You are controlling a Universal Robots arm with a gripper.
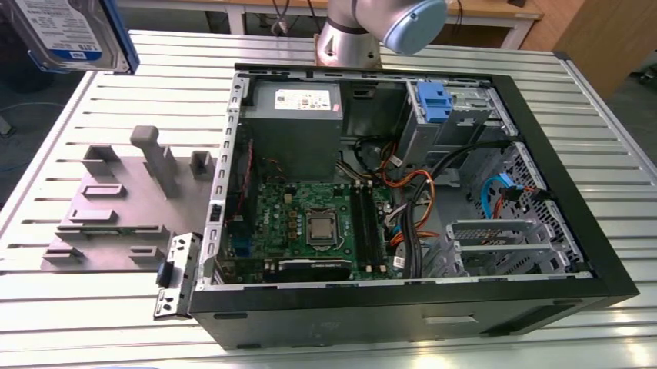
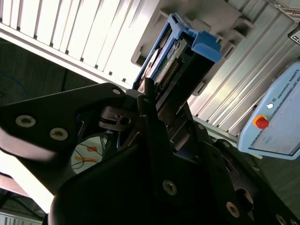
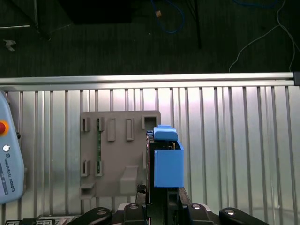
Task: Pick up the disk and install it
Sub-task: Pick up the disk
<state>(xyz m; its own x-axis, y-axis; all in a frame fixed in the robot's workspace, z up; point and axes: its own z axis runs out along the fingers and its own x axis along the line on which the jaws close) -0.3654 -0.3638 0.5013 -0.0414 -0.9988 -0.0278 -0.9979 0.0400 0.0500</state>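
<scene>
Gripper (image 3: 161,194) is clamped on the disk (image 3: 167,164), jaws closed against its two sides near one end, w/ the blue tab (image 3: 165,132) at the end away from the wrist. In the second wrist view a row of connector pins shows just past the grip. So pick-up looks done, i.e. this is the carry phase. Disk is off the surface: in the first wrist view it hangs over the slatted table (image 3: 234,140), in line w/ the edge of the grey stand (image 3: 117,150) below, teach pendant (image 3: 9,164) off to one side. In the exterior view it's high at the exterior view's left, well apart from the open PC case (image 1: 390,307), so install is not yet done. Judging by that, the next move calls for a carry across to the drive cage (image 1: 467,104) beside the PSU (image 1: 295,115), clearing the case rim & loose cables (image 1: 431,173), then squaring the disk to a free slot. Which slot is free, can't tell.
</scene>
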